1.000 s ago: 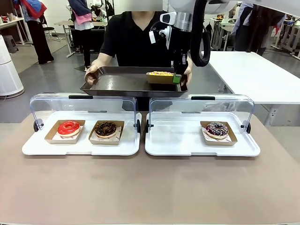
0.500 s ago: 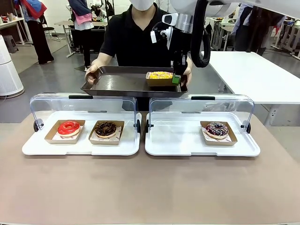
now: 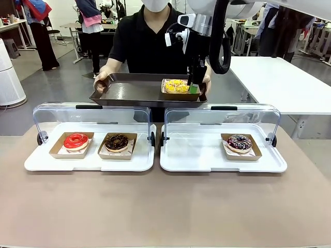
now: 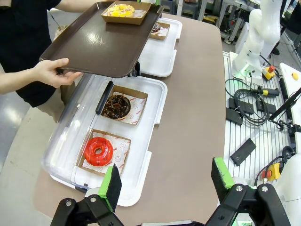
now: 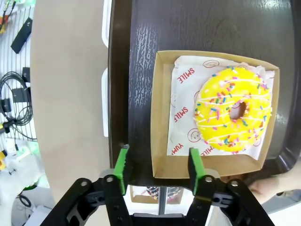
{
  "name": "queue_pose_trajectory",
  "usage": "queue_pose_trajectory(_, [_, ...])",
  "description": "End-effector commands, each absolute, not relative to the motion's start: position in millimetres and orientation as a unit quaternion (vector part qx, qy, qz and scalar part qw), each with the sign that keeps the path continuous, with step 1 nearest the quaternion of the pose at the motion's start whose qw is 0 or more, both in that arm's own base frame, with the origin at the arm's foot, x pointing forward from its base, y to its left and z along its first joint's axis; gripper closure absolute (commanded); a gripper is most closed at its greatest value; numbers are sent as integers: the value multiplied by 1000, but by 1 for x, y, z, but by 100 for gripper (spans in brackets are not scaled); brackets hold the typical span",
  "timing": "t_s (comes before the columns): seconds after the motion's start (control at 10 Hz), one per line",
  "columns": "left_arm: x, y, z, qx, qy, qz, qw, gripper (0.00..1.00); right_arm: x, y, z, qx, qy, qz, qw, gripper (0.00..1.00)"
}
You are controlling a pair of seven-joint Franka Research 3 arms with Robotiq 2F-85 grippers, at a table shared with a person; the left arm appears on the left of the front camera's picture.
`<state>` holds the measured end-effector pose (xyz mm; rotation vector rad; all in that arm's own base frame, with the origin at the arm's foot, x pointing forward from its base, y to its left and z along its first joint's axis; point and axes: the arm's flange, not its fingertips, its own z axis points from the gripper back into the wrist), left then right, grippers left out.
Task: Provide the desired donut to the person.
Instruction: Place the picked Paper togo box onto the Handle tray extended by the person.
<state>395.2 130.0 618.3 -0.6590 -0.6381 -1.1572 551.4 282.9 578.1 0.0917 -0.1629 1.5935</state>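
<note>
The yellow sprinkled donut (image 3: 177, 85) lies in its cardboard box on a dark brown tray (image 3: 132, 92) that the person (image 3: 150, 41) holds with both hands beyond the table's far side. My right gripper (image 3: 194, 83) hangs open at the box's right end. In the right wrist view, the donut (image 5: 233, 109) sits in the box (image 5: 162, 122). One edge of the box lies between my spread right gripper (image 5: 158, 165), and neither pad presses it. My left gripper (image 4: 165, 181) is open with nothing between its fingers, above the table's near edge.
Two white display trays with raised clear lids stand on the table. The left one (image 3: 88, 161) holds a red donut (image 3: 76, 140) and a chocolate donut (image 3: 117, 141). The right one (image 3: 207, 155) holds a dark sprinkled donut (image 3: 239, 142). The table's front half is bare.
My right gripper has opened and let go of the donut box, which now rests on the person's tray. The tray has stayed at about the same height.
</note>
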Motion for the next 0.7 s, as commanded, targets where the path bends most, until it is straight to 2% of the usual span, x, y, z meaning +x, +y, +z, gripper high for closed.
queue_pose_trajectory(0.0, [393,130,619,-302,-290,-529,738,0,549,281,575,46,-77,720,688,0])
queue_pose_trajectory(0.4, [393,130,619,-302,-290,-529,738,0,549,279,577,49,-77,718,690,0])
queue_pose_trajectory(0.6, [393,130,619,-302,-290,-529,738,0,531,275,578,53,-81,717,690,0])
